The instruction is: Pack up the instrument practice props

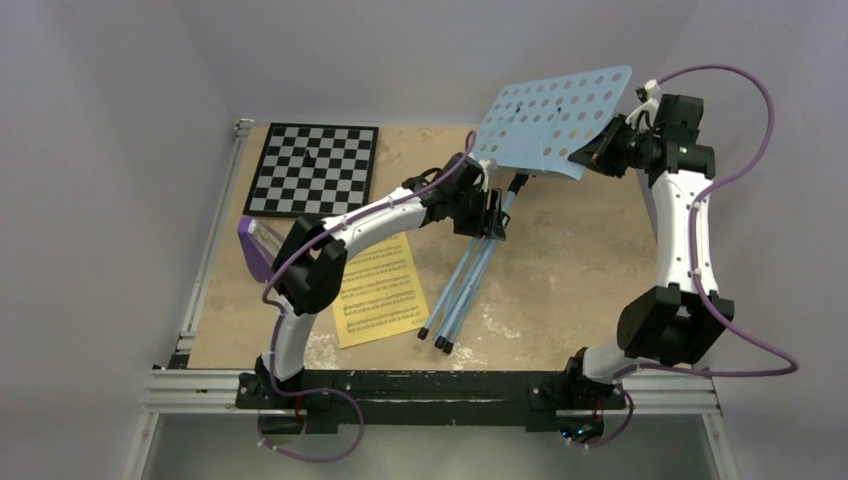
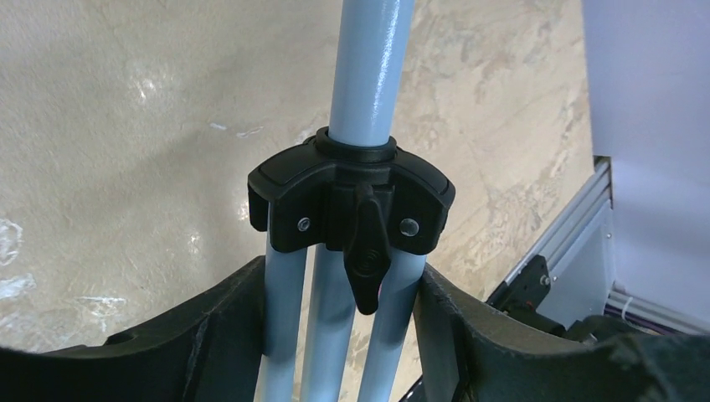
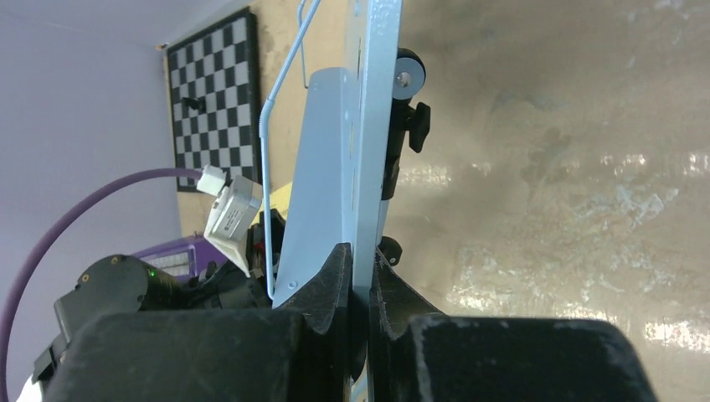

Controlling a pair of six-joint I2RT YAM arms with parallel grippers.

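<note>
Hold on music stand (image 1: 545, 120): both arms engaged, stand off the worktop (image 1: 570, 270) and tilted, feet towards the arm bases

Left tool (image 2: 343, 331) is pressed in on the three folded legs (image 2: 281, 335), one finger on each outer leg, the bundle filling the gap between them. Black collar (image 2: 352, 193) and its wing knob (image 2: 366, 268) sit just beyond the fingertips, and the pole (image 2: 366, 67) runs on away from the tool. Judgement: gripping right under the collar keeps the legs gathered and puts the hold near the joint, so the long end has less leverage to swing

Right tool (image 3: 358, 280) pinches the edge of the hole-dotted tray (image 3: 373, 126), which runs edge-on straight out from between its fingers. Judgement: this second hold stops the tray flopping on its pivot and lets the two arms carry or fold the stand as one rigid piece; a thin panel nipped at its edge may slip or flex if the arms move out of step

Other props, overhead view: yellow sheet of music (image 1: 378, 290) lies flat on the worktop below and to the left of the left tool, partly under that arm. Purple metronome (image 1: 255, 245) rests further behind the left tool, beside the arm's elbow. Checkerboard (image 1: 313, 168) lies off to the left tool's outer side, not part of the job

No container is in view, so I cannot tell where the props are to go
</note>
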